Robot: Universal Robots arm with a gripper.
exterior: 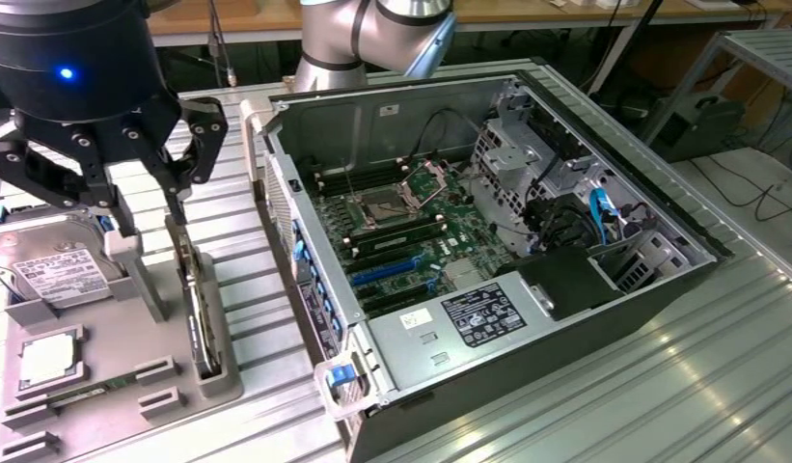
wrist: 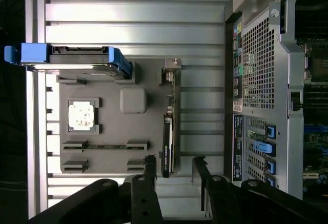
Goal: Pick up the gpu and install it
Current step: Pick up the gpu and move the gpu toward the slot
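We see the thin, black-faced gpu (wrist: 168, 137) on edge in a matte grey tray (wrist: 110, 129); the black gripper (wrist: 173, 165) jaws are released, flanking it.

From where I stood, the gripper (exterior: 151, 224) ran off the top of the exterior view, so its upper body was lost, and in the wrist view its dark linkages were cut by the picture's edge. The gpu (exterior: 198, 318) stood edge-on, so its face could not be made out, and its lower edge was sunk in a slot of the grey tray (exterior: 125, 333). That tray was cropped at the exterior view's left and along the bottom. The hard drive (exterior: 48, 275) was clipped at the same left edge, and its label's print was too small to read. The computer case (exterior: 563, 376) lost its near corner at the bottom edge, and the power supply label (exterior: 490, 313) was unreadable too
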